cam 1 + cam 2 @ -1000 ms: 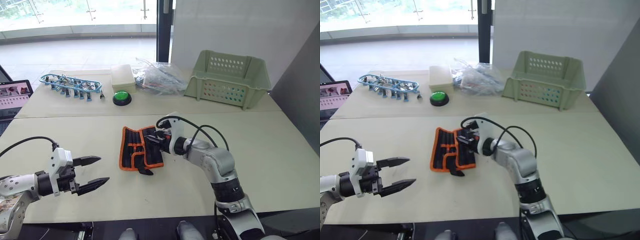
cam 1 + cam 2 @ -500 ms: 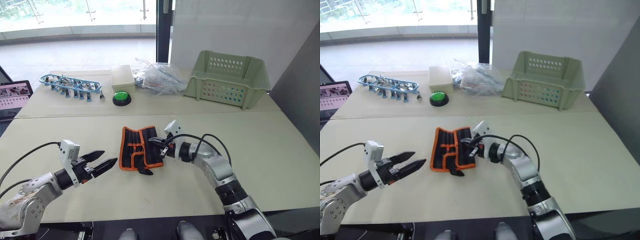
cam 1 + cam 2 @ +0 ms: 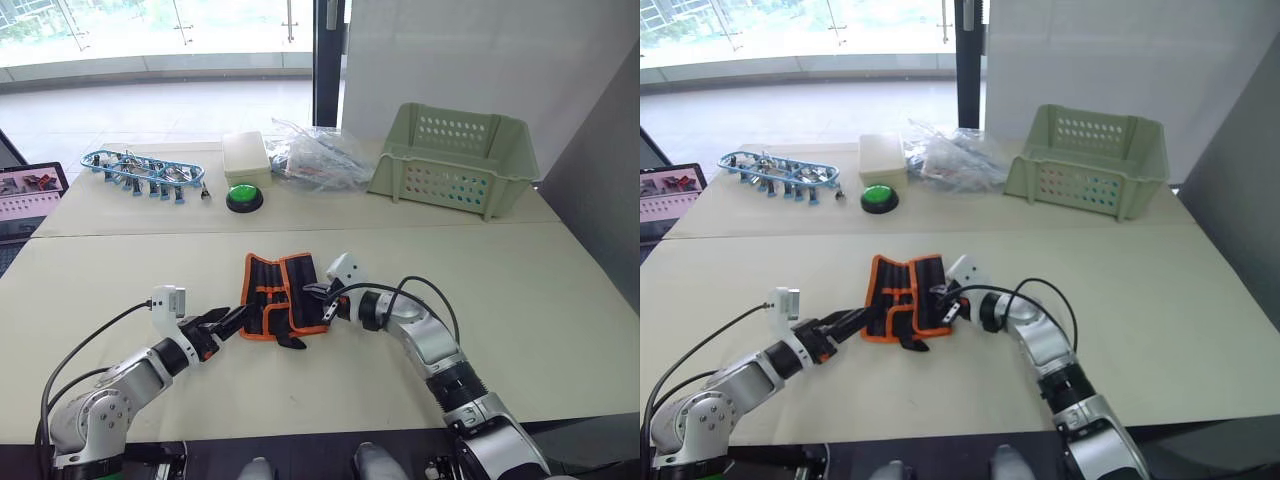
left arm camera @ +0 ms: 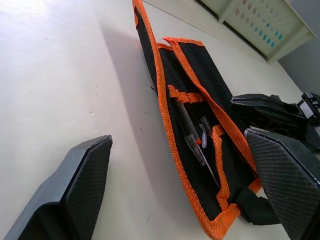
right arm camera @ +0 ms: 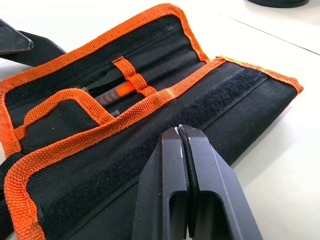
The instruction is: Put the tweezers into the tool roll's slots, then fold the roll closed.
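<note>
The tool roll (image 3: 280, 296), black with orange trim, lies unfolded near the middle of the table. A slim orange-and-dark handled tool sits in its slots (image 5: 125, 82) under an orange loop. My left gripper (image 3: 228, 320) is open wide just off the roll's left edge, with one finger (image 4: 80, 175) low on the table. My right gripper (image 5: 180, 131) is shut, and its tips rest on the roll's right panel (image 5: 200, 105) beside the velcro strip. Nothing shows between its fingers.
Along the far side stand a pale green basket (image 3: 455, 155), a clear plastic bag (image 3: 315, 155), a white box (image 3: 246, 155), a green button (image 3: 244, 194) and a blue-framed tool rack (image 3: 140, 170). A laptop (image 3: 28, 195) sits at the left edge.
My left gripper has reached right and forward to the roll's left edge, staying open. My right gripper has shut and settled lower on the roll's right panel.
</note>
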Available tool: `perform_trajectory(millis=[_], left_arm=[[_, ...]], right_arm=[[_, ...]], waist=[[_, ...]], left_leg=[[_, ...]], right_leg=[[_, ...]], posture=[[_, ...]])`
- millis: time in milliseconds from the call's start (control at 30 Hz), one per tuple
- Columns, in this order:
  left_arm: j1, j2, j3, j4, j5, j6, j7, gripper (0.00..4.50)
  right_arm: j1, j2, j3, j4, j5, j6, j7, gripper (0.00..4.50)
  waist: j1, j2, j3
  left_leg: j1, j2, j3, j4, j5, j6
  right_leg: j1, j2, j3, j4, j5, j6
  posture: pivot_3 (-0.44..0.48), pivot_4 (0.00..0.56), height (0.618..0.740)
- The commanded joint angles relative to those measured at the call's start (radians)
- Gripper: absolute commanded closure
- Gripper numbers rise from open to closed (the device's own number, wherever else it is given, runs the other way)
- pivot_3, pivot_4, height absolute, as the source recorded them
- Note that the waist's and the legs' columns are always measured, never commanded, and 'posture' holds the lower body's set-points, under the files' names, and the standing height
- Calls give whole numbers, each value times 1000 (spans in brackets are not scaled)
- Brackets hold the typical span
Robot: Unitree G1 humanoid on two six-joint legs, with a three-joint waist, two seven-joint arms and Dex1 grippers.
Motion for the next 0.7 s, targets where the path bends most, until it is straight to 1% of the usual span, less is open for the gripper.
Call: perform_trajectory(millis=[33, 133, 233, 300, 333, 367, 400, 433, 600, 700], left_arm=[[-5, -4, -44, 2, -6, 55, 18, 0], [-21, -1, -54, 23, 9, 68, 32, 0], [-29, -5, -45, 30, -5, 65, 30, 833], [-29, 5, -48, 26, -9, 69, 20, 1474], [-31, 5, -48, 26, -8, 72, 21, 1721], [-30, 6, -49, 24, -8, 74, 21, 2145], [-32, 5, -48, 24, -8, 76, 21, 2406], [-32, 5, -48, 24, -7, 78, 21, 2834], [-51, 4, -47, 44, 0, 77, 28, 4457], [-62, 14, -39, 49, -1, 75, 28, 4486]], right_arm=[[1, 11, -6, -8, -12, -8, -13, 4474], [2, 18, -9, -6, -18, -6, -19, 4474], [5, 24, -13, -10, -22, -3, -26, 4500], [8, 27, -13, -15, -22, -1, -31, 4500], [8, 28, -13, -16, -22, -1, -32, 4500], [8, 29, -14, -18, -22, 0, -34, 4500], [8, 31, -15, -19, -21, 2, -36, 4500], [7, 32, -17, -20, -20, 4, -37, 4500], [11, 31, -16, -24, -22, 6, -38, 4500], [13, 30, -17, -27, -22, 7, -40, 4500]], waist=[[4, 0, 0], [15, 0, 0], [19, 0, 0], [20, 0, 0], [20, 0, 0], [20, 0, 0], [20, 0, 0], [19, 0, 0], [19, 0, 0], [19, 0, 0]], left_leg=[[1, 0, 0, 0, 0, 0], [2, 0, 0, 0, 0, 0], [6, 0, 0, 0, 0, 0], [7, 0, 0, 0, 0, 0], [7, 0, 0, 0, 0, 0], [7, 0, 0, 0, 0, 0], [7, 0, 0, 0, 0, 0], [7, 0, 0, 0, 0, 0], [7, 0, 0, 0, 0, 0], [7, 0, 0, 0, 0, 0]], right_leg=[[1, 0, 0, 0, 0, 0], [3, 0, 0, -1, 0, 0], [9, 0, 0, -4, 0, 0], [10, 0, -1, -6, 0, 0], [10, 0, -1, -6, 0, 0], [10, 0, -1, -6, 0, 0], [10, 0, -1, -6, 0, 0], [10, 0, -1, -6, 0, 0], [10, 0, -1, -6, 0, 0], [10, 0, -1, -6, 0, 0]], posture=[[0, 150, 713], [0, 150, 713], [0, 150, 713], [0, 150, 713], [0, 150, 713], [0, 150, 713], [0, 150, 713], [0, 150, 713], [0, 150, 713], [0, 150, 713]])
